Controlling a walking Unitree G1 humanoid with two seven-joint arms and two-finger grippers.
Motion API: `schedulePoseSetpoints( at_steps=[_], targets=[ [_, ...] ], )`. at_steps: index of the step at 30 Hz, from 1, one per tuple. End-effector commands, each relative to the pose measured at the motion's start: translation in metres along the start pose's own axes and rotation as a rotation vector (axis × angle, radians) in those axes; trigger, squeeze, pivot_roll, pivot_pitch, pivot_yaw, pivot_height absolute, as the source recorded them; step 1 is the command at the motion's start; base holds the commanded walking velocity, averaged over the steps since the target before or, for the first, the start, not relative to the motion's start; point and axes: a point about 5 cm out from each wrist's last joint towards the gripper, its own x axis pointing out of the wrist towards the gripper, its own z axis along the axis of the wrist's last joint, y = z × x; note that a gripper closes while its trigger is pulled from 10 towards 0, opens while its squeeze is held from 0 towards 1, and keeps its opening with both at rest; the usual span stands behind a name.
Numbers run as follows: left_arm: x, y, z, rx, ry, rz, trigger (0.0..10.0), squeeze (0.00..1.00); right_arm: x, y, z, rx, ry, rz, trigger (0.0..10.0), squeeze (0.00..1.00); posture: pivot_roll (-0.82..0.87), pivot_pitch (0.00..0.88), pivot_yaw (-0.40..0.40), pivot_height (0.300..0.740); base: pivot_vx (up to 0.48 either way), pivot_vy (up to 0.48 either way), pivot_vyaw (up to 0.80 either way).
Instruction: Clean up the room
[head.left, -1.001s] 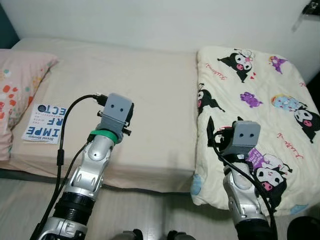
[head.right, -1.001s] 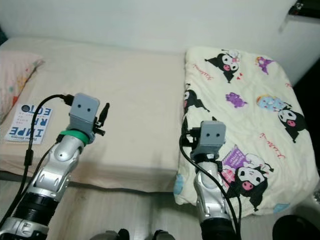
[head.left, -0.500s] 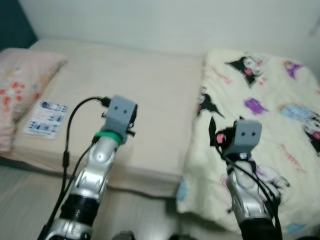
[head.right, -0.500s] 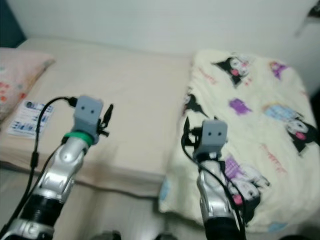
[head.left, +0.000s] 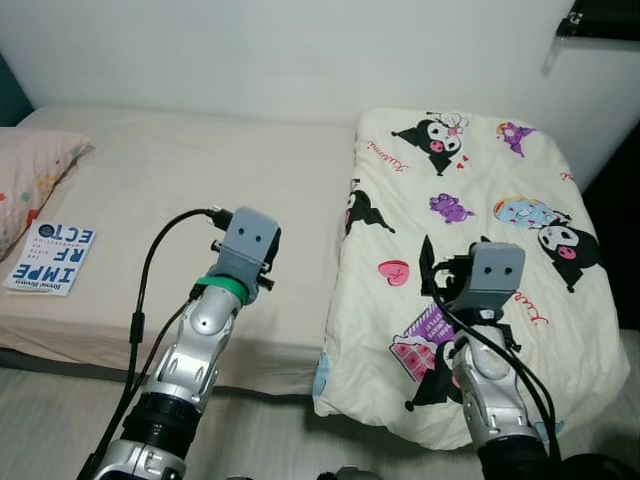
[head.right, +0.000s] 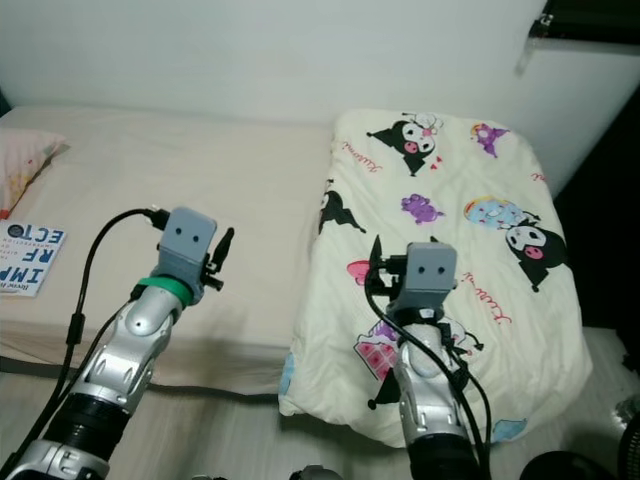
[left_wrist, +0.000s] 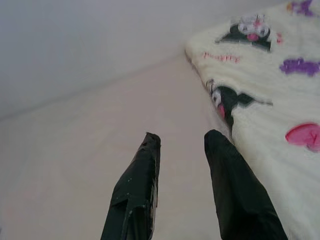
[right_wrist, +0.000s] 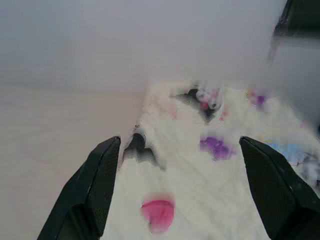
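Bed (head.left: 200, 180): beige mattress running along a white wall (head.left: 280, 50); its front edge faces the robot, with pale flooring below.
Blanket (head.left: 470, 250): cream-coloured, printed with black cartoon figures, purple shapes and a pink heart. It covers the right end of the bed from the wall edge to the front edge and drapes over the front edge toward the floor. Its left border lies on the bare mattress, roughly at the middle of the bed.
Book (head.left: 50, 259): white cover with large dark lettering, lying flat near the front-left corner of the bed, just beside the pillow.
Pillow (head.left: 30, 180): pink with a coloured print, at the left end of the bed.
Left gripper (left_wrist: 182, 142): raised over the bare mattress near the front edge, well apart from the book and left of the blanket border. Fingers (left_wrist: 135, 195) stand a narrow gap apart with nothing between them.
Right gripper (right_wrist: 180, 145): raised over the front part of the blanket, pointing toward the wall. Fingers (right_wrist: 95, 185) are spread wide and hold nothing.
Dark shelf (head.left: 600, 20): mounted on the wall above the right end of the bed.
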Motion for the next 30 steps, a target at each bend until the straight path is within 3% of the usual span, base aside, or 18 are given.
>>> schedulePoseSetpoints(
  at_steps=[1, 2, 3, 4, 5, 6, 9, 10, 13, 19, 21, 26, 30],
  targets=[
    [-0.007, 0.000, -0.020, 0.007, 0.073, 0.003, 10.0, 0.00, -0.009, 0.002, -0.018, -0.009, 0.082, 0.014, 10.0, 0.00, -0.07, 0.040, 0.056, 0.732, 0.000, 0.000, 0.00],
    [-0.018, 0.000, -0.053, 0.005, 0.191, 0.026, 10.0, 0.00, -0.025, 0.008, -0.048, -0.003, 0.229, 0.049, 10.0, 0.00, -0.07, 0.041, 0.051, 0.732, 0.000, 0.000, 0.00],
    [-0.018, 0.000, -0.053, 0.005, 0.191, 0.026, 10.0, 0.00, -0.025, 0.008, -0.048, -0.003, 0.229, 0.049, 10.0, 0.00, -0.07, 0.041, 0.051, 0.732, 0.000, 0.000, 0.00],
    [-0.032, 0.002, -0.082, -0.002, 0.310, 0.057, 10.0, 0.00, -0.046, 0.015, -0.076, -0.008, 0.371, 0.098, 10.0, 0.00, -0.06, 0.043, 0.043, 0.732, 0.000, 0.000, 0.00],
    [-0.032, 0.002, -0.082, -0.002, 0.310, 0.057, 10.0, 0.00, -0.046, 0.015, -0.076, -0.008, 0.371, 0.098, 10.0, 0.00, -0.06, 0.043, 0.043, 0.732, 0.000, 0.000, 0.00],
    [-0.046, 0.004, -0.104, -0.015, 0.405, 0.080, 10.0, 0.00, -0.064, 0.019, -0.093, 0.004, 0.473, 0.128, 10.0, 0.00, -0.06, 0.045, 0.040, 0.732, 0.000, 0.000, 0.00],
    [-0.046, 0.004, -0.104, -0.015, 0.405, 0.080, 10.0, 0.00, -0.064, 0.019, -0.093, 0.004, 0.473, 0.128, 10.0, 0.00, -0.06, 0.045, 0.040, 0.732, 0.000, 0.000, 0.00],
    [-0.056, 0.004, -0.116, -0.026, 0.455, 0.076, 10.0, 0.00, -0.073, 0.022, -0.101, 0.022, 0.516, 0.145, 10.0, 0.00, -0.06, 0.047, 0.040, 0.732, 0.000, 0.000, 0.00],
    [-0.066, 0.003, -0.125, -0.039, 0.489, 0.063, 10.0, 0.00, -0.080, 0.026, -0.105, 0.035, 0.539, 0.157, 10.0, 0.00, -0.07, 0.052, 0.040, 0.732, 0.000, 0.000, 0.00],
    [-0.065, 0.004, -0.126, -0.029, 0.480, 0.061, 10.0, 0.00, -0.082, 0.031, -0.107, 0.007, 0.546, 0.183, 10.0, 0.00, -0.06, 0.049, 0.041, 0.732, 0.000, 0.000, 0.07],
    [-0.065, 0.003, -0.128, -0.015, 0.482, 0.047, 10.0, 0.00, -0.083, 0.034, -0.111, -0.077, 0.569, 0.198, 10.0, 0.00, -0.06, 0.054, 0.043, 0.732, 0.000, 0.000, 0.78],
    [-0.066, 0.002, -0.130, -0.009, 0.489, 0.033, 10.0, 0.00, -0.087, 0.035, -0.115, -0.155, 0.593, 0.210, 10.0, 0.00, -0.06, 0.051, 0.039, 0.732, 0.000, 0.000, 0.78],
    [-0.079, -0.008, -0.147, 0.006, 0.611, -0.058, 10.0, 0.00, -0.116, 0.033, -0.137, -0.194, 0.780, 0.260, 10.0, 0.00, -0.05, 0.043, 0.034, 0.732, 0.000, 0.000, 0.79]
  ],
)
